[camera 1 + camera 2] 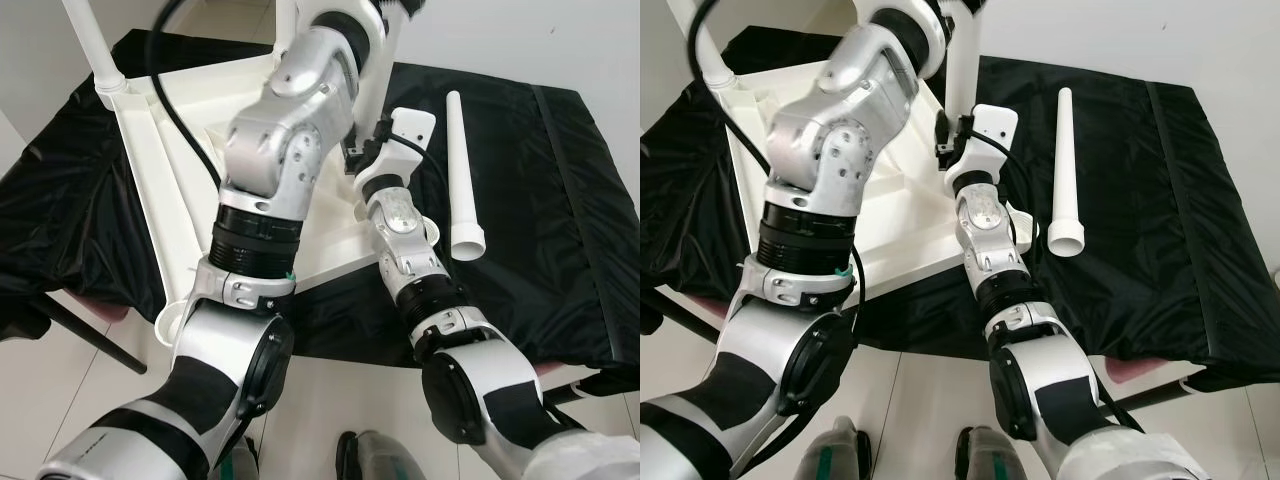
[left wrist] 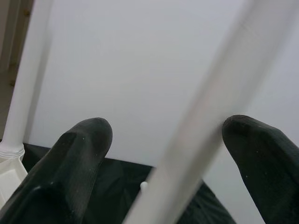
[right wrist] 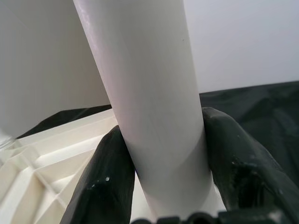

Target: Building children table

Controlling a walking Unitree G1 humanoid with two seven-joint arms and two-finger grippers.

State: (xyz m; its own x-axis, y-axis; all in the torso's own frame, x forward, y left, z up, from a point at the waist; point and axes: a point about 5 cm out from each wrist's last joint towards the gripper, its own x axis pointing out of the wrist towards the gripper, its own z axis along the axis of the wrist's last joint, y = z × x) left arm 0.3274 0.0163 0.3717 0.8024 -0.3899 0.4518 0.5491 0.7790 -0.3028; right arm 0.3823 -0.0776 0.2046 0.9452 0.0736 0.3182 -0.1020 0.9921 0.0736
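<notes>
Right gripper (image 3: 163, 186) clamped on upright leg (image 3: 149, 102) at tabletop (image 1: 180, 150) corner, tabletop upside down on desk (image 1: 560, 200). Left gripper (image 2: 163, 163) apart, empty, same leg beyond its fingertips. Risk: leg tilts, jams in socket. Spare leg (image 1: 462, 170) near desk's right edge.

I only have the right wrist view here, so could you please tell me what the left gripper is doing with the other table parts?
Observer: The left gripper is raised up high, its fingers open and empty, a thin white leg beyond them.
Operator: Thank you. Is any leg already mounted?
Observer: One white leg stands upright at the far left corner of the upturned tabletop.
Operator: Are there spare parts left?
Observer: Yes, a loose white leg lies flat on the black cloth, to the right of your right gripper, which is shut on its own leg.
</notes>
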